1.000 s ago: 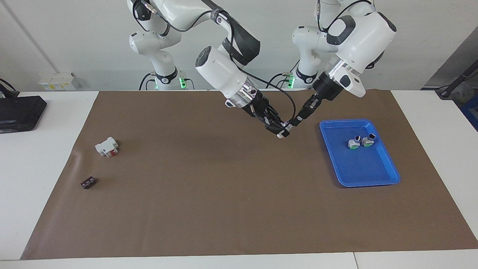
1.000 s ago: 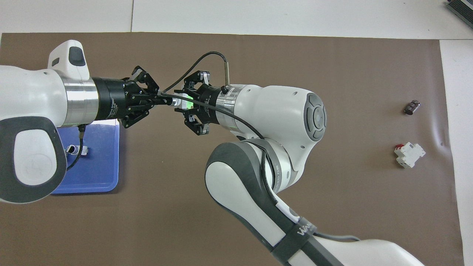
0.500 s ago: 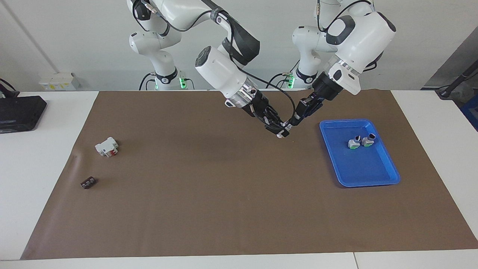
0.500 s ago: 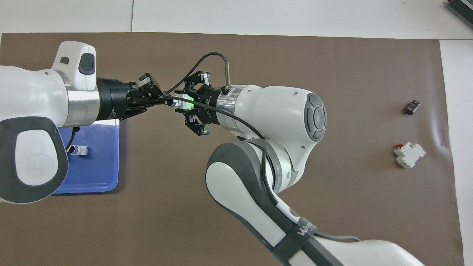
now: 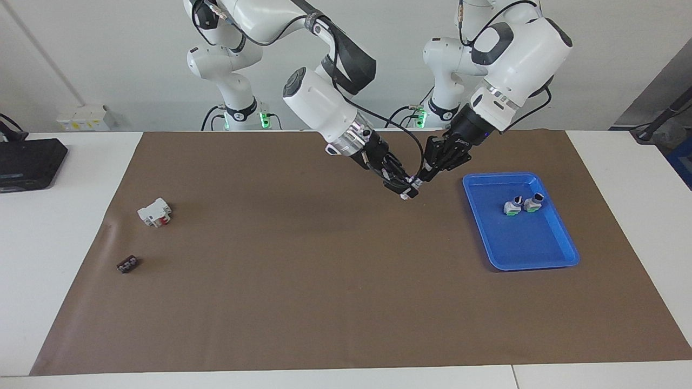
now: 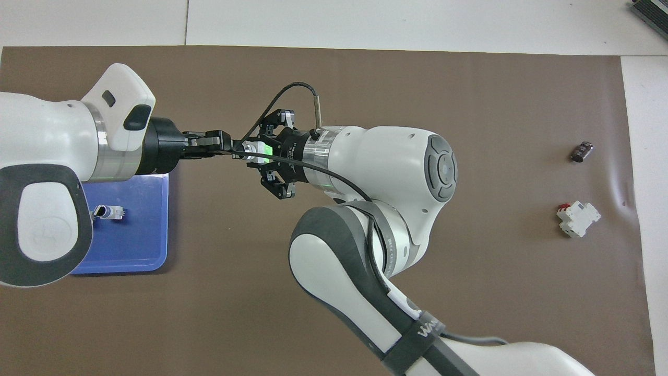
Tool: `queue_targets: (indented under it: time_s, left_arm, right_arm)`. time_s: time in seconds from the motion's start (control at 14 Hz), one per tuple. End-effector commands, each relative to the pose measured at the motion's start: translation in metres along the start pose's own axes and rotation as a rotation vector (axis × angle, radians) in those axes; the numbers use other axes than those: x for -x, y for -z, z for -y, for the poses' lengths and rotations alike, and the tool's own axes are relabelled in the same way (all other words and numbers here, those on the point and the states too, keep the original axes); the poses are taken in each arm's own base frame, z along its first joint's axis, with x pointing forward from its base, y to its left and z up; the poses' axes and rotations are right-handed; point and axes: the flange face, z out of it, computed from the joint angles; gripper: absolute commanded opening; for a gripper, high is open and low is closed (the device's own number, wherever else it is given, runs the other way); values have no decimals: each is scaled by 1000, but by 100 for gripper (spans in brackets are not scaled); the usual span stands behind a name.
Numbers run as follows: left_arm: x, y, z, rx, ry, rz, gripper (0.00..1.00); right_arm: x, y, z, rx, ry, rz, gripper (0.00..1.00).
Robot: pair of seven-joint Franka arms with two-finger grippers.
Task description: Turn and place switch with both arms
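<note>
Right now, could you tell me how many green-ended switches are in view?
3: two switches sit side by side in the blue tray; the third switch is held above the mat between the right gripper and left gripper.

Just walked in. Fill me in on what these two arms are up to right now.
Both arms meet in mid-air over the brown mat, beside the blue tray. The right gripper and the left gripper are each shut on the switch, one at each end. Two more switches sit in the tray. A white block and a small dark piece lie toward the right arm's end.
</note>
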Motion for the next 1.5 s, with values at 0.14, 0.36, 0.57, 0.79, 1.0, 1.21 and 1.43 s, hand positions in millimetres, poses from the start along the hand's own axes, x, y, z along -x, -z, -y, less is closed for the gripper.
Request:
queue_targets:
  time_s: [0.14, 0.36, 0.57, 0.79, 1.0, 1.21, 1.43]
  left_arm:
    - [33, -4, -22, 63, -109, 147, 0]
    - [33, -1, -19, 64, -109, 155, 0]
    - [33, -1, -19, 64, -107, 155, 0]
    - [33, 0, -19, 64, -107, 152, 0]
    - [33, -1, -18, 63, -102, 153, 0]
    - [33, 0, -18, 63, -101, 152, 0]
    - [32, 0, -16, 61, -97, 151, 0]
  right_arm:
    - [3, -1, 6, -35, 8, -3, 0]
    - [3, -1, 6, -35, 8, -3, 0]
    - [3, -1, 6, -35, 9, -3, 0]
    - [2, 0, 6, -34, 7, -4, 0]
    - [1, 1, 8, -38, 9, -8, 88]
    - [0, -1, 6, -33, 33, -27, 95]
    - [-3, 1, 8, -34, 38, -30, 97]
